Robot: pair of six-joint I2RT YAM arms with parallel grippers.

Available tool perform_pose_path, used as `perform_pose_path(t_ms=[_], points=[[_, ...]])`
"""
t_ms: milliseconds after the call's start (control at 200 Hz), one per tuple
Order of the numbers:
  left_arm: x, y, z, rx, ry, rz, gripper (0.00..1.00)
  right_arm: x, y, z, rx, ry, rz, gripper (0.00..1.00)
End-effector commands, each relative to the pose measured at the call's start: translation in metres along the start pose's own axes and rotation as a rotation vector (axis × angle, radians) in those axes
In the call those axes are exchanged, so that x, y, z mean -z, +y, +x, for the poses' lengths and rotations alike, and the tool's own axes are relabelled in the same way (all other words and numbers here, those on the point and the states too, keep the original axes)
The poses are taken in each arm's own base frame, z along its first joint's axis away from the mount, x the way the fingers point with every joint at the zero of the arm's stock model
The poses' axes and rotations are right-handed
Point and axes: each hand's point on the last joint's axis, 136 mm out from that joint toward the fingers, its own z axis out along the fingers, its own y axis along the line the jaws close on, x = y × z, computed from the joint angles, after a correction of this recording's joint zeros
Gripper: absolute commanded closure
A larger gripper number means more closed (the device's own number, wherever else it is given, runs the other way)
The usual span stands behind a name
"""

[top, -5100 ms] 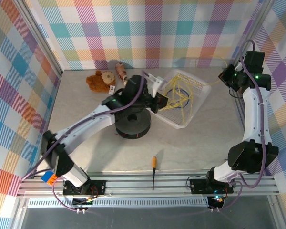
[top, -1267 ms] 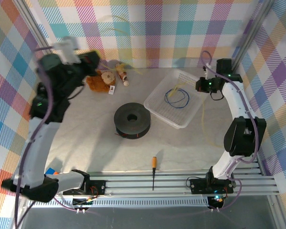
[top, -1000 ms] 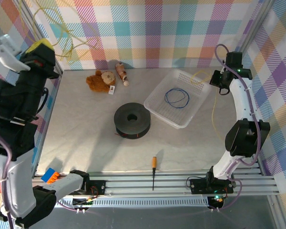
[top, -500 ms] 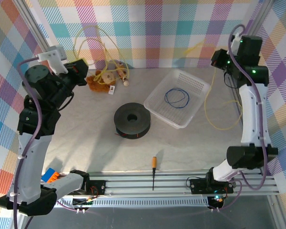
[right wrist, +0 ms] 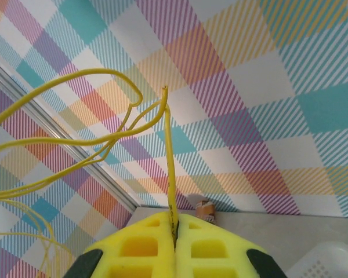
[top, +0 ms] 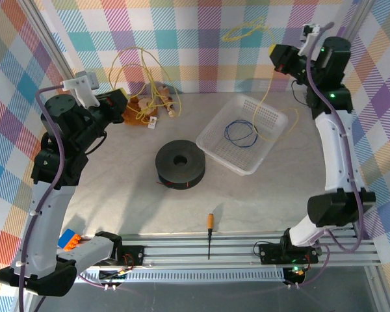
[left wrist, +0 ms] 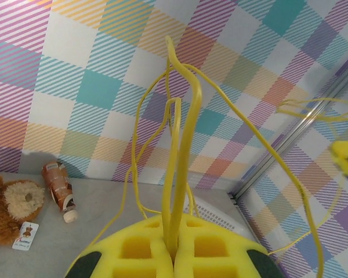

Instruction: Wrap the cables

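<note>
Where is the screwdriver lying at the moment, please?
In the top view, the screwdriver lies at the near edge of the table, roughly centred, in front of the black roll.

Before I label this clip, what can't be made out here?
- Left wrist view: how many cables the left gripper pinches; they overlap.
- Top view: where the cables end; thin strands blend into the plaid wall.
- Right wrist view: basket, cut off by the corner.
</note>
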Motion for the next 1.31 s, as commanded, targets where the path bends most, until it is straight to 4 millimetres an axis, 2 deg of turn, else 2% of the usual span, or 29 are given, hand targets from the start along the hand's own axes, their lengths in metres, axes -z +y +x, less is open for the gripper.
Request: perform_pose_path(t_ms=[0, 100, 225, 280, 370, 430, 520, 590, 710, 855, 925, 1025, 1110, 1170, 1300], points=[[0.010, -0.008, -0.013, 0.002, -0.061, 0.042, 1.00, -0.026, -0.016, 0.024, -0.030, 0.021, -0.048, 1.00], [0.007, -0.007, -0.010, 0.007, -0.049, 0.043, 1.00, -0.050, -0.054, 0.064, -0.077, 0.070, -0.030, 1.00], [0.004, -0.007, -0.006, 0.009, -0.035, 0.048, 1.00, -0.082, -0.088, 0.119, -0.146, 0.202, -0.052, 1.00], [0.004, -0.007, -0.004, 0.009, -0.031, 0.049, 1.00, -0.090, -0.102, 0.143, -0.177, 0.276, -0.023, 1.00], [0.004, -0.005, 0.000, 0.008, -0.024, 0.046, 1.00, -0.089, -0.132, 0.177, -0.215, 0.351, 0.113, 1.00], [0.002, -0.003, 0.002, 0.010, -0.020, 0.040, 1.00, -0.078, -0.156, 0.198, -0.251, 0.402, 0.253, 0.88], [-0.003, -0.001, 0.007, 0.010, 0.001, 0.039, 1.00, -0.057, -0.171, 0.213, -0.250, 0.458, 0.383, 0.71], [-0.005, -0.001, 0.010, 0.011, 0.010, 0.043, 1.00, -0.043, -0.169, 0.211, -0.216, 0.483, 0.431, 0.63], [-0.008, 0.002, 0.015, 0.015, 0.017, 0.042, 1.00, -0.019, -0.155, 0.199, -0.158, 0.498, 0.470, 0.51], [-0.012, 0.004, 0.020, 0.018, 0.025, 0.043, 1.00, 0.001, -0.133, 0.198, -0.118, 0.537, 0.478, 0.45], [-0.012, 0.004, 0.021, 0.018, 0.029, 0.044, 1.00, 0.004, -0.115, 0.205, -0.094, 0.562, 0.432, 0.44], [-0.011, 0.004, 0.022, 0.017, 0.029, 0.044, 1.00, 0.000, -0.075, 0.232, -0.060, 0.631, 0.268, 0.42], [-0.010, 0.004, 0.023, 0.016, 0.033, 0.047, 1.00, -0.003, -0.056, 0.266, 0.012, 0.711, 0.199, 0.41], [-0.010, 0.003, 0.024, 0.017, 0.037, 0.049, 1.00, -0.004, -0.049, 0.293, 0.077, 0.784, 0.170, 0.41], [-0.010, 0.002, 0.028, 0.018, 0.052, 0.065, 1.00, -0.003, -0.053, 0.349, 0.163, 0.927, 0.187, 0.41]])
